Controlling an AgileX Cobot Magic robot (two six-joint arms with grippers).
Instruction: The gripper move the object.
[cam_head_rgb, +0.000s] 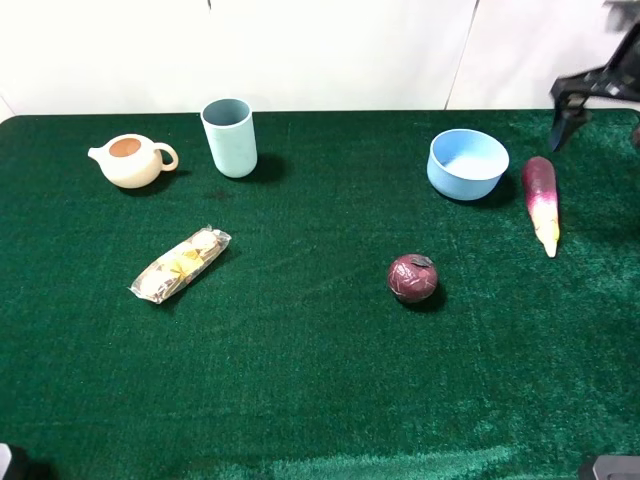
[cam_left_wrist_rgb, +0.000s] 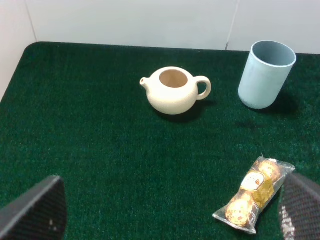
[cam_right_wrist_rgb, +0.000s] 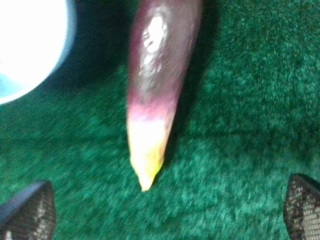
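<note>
The long eggplant (cam_head_rgb: 541, 200) lies on the green cloth at the right, purple with a pale yellow tip pointing toward the front edge. My right gripper (cam_head_rgb: 598, 112) hangs above the cloth just behind it, open and empty. In the right wrist view the eggplant (cam_right_wrist_rgb: 156, 75) lies lengthwise between and ahead of the spread fingers, and the gripper (cam_right_wrist_rgb: 165, 212) is not touching it. My left gripper (cam_left_wrist_rgb: 167, 215) is open and empty, over the cloth near the front left.
A blue bowl (cam_head_rgb: 467, 163) stands just left of the eggplant. A dark-red round fruit (cam_head_rgb: 412, 277) sits nearer the front. A cream teapot (cam_head_rgb: 131, 159), a pale blue cup (cam_head_rgb: 229, 136) and a wrapped snack pack (cam_head_rgb: 181, 264) are on the left half.
</note>
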